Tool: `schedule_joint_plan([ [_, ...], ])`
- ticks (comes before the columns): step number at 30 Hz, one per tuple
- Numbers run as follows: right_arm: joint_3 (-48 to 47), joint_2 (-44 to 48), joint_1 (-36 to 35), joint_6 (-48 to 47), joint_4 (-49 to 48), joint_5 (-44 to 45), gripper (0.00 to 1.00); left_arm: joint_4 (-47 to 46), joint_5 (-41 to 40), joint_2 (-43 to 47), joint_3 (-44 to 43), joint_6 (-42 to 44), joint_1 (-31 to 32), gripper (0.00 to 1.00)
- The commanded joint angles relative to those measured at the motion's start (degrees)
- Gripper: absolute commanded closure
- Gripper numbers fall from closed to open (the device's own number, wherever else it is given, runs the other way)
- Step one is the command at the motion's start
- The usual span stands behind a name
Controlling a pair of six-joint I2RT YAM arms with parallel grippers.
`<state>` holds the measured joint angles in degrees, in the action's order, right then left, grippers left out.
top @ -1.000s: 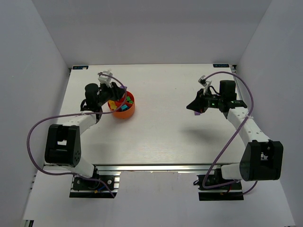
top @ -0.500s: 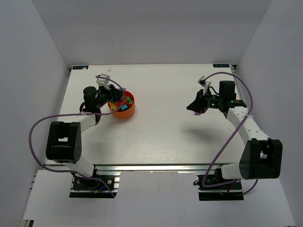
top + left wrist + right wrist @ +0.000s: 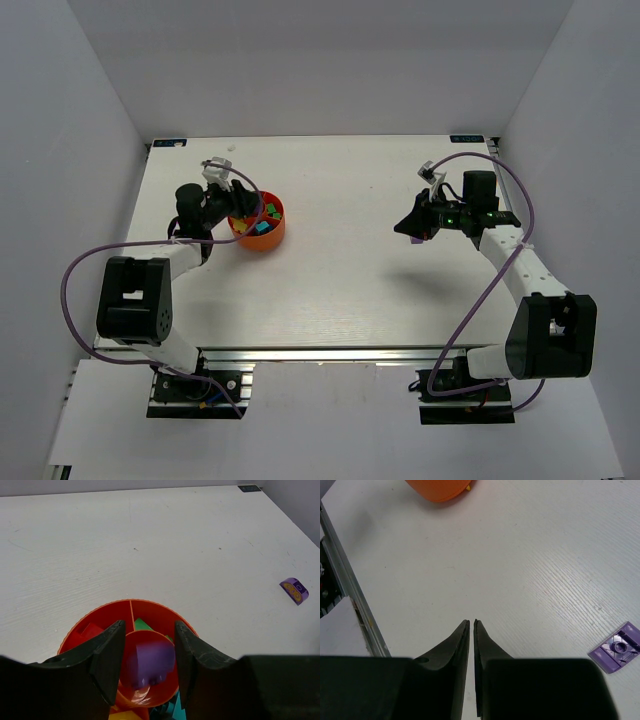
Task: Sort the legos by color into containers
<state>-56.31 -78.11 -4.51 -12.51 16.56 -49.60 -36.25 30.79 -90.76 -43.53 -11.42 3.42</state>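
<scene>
- In the top view, your left claw (image 3: pixel 238 206) hangs over the orange dish (image 3: pixel 266 238), which sits directly under its tip. Your right claw (image 3: pixel 411 227) hovers above the bench (image 3: pixel 340 290), with the dish well off to its left.
- In the left wrist view, the jaws stand parted with a purple lego (image 3: pixel 150 662) between them, right above the central cup (image 3: pixel 161 692).
- That lego is blurred, so you cannot tell whether the pads pinch it or it is dropping free.
- A green lego (image 3: pixel 143 625) lies in the wedge just ahead of the claw, and a red lego (image 3: pixel 89 632) in the wedge ahead and to the left.
- A second purple lego (image 3: pixel 294 590) lies on the bench far ahead and to the right.
- The step in hand looks like delivering purple into the cup. Next, spread the jaws fully and lift straight up, so that neither finger catches the rim.
- In the right wrist view, the jaws are pressed almost together with only a thin slit between them, and they hold nothing.
- The second purple lego (image 3: pixel 616 647) lies flat to the right of this claw, clear of it. The dish edge is far ahead and slightly left.
- That stray piece is probably your next pick: open the right claw, shift right, square the jaws to its sides, then descend.
</scene>
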Motion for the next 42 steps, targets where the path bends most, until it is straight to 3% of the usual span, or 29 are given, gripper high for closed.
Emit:
schedule_joint_plan([
  [1,0.0,0.3,0.3,-1.0,0.1,-0.5,0.86,1.1,-0.5,1.9,0.4,0.6,-0.4,0.46],
  [8,0.0,0.3,0.3,-1.0,0.2,-0.7,0.86,1.9,-0.6,2.9,0.1,0.4,-1.0,0.43],
  [11,-0.1,0.2,0.2,-1.5,0.3,-0.6,0.81,1.2,0.2,6.7,-0.5,-1.7,-1.0,0.43],
  [13,-0.6,0.0,0.3,-2.1,1.4,0.6,0.69,3.9,1.1,9.4,-1.8,-3.2,-1.0,0.44],
  [14,-1.0,-0.6,0.2,-2.6,1.7,1.2,0.58,5.9,1.1,12.0,-4.0,-3.5,-1.0,0.45],
  [19,-1.7,-1.0,0.0,-3.0,1.7,10.8,0.38,20.4,0.1,21.4,-6.0,-7.7,-1.0,0.45],
  [21,-1.4,-0.6,-0.1,-1.7,0.6,18.0,0.14,25.2,-0.8,26.2,-4.9,-8.4,-1.0,0.37],
  [22,-1.2,-0.6,-0.2,-1.5,-0.7,20.3,0.11,29.4,-1.9,27.7,-4.3,-8.5,-1.0,0.35],
  [27,0.1,-1.4,-0.7,-0.1,-4.3,33.8,0.11,35.9,-3.2,36.4,3.0,-8.4,-1.0,0.26],
  [33,0.7,-5.7,-0.5,-0.7,-7.0,39.1,0.12,37.7,-4.9,44.4,10.1,-7.5,-1.0,0.2],
  [40,-5.6,-16.1,-1.6,0.6,-4.6,41.7,0.31,41.7,-9.7,51.1,10.0,-4.6,0.5,0.18],
  [42,-8.1,-19.2,-2.0,0.8,-4.0,42.1,0.34,41.4,-11.3,53.5,10.6,-4.8,0.5,0.13],
])
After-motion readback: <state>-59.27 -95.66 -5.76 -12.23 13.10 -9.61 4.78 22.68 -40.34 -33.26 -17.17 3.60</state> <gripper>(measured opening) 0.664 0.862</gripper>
